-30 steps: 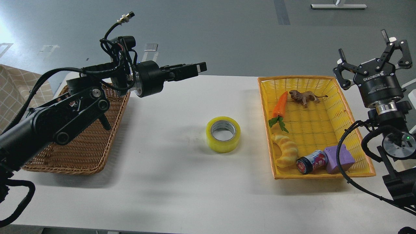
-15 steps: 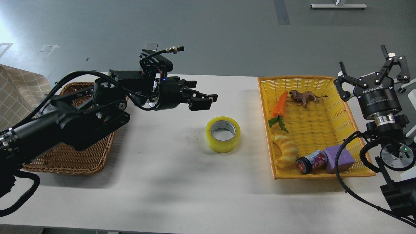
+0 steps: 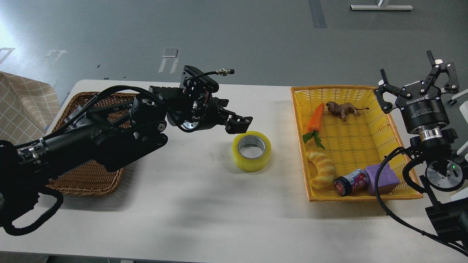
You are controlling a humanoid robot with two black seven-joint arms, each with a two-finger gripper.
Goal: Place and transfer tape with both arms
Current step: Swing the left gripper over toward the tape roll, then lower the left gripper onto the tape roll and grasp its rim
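The tape (image 3: 252,163), a wide yellow roll with a grey-white core, lies flat on the white table (image 3: 204,204) near its middle. My left gripper (image 3: 236,117) reaches in from the left and hovers just above and left of the roll's far-left rim. Its fingers are spread apart and hold nothing. My right gripper (image 3: 415,78) is raised at the far right, beyond the yellow basket, pointing up. It is open and empty, well away from the tape.
A brown wicker basket (image 3: 91,179) sits at the left, partly under my left arm. A yellow basket (image 3: 332,88) at the right holds a carrot (image 3: 315,118), lion figure (image 3: 342,109), croissant toy (image 3: 321,168), can (image 3: 347,181) and purple block (image 3: 382,179).
My left arm has swung right and down from above the wicker basket to the tape, and its gripper has turned and opened. My right gripper has shifted slightly and stays open.
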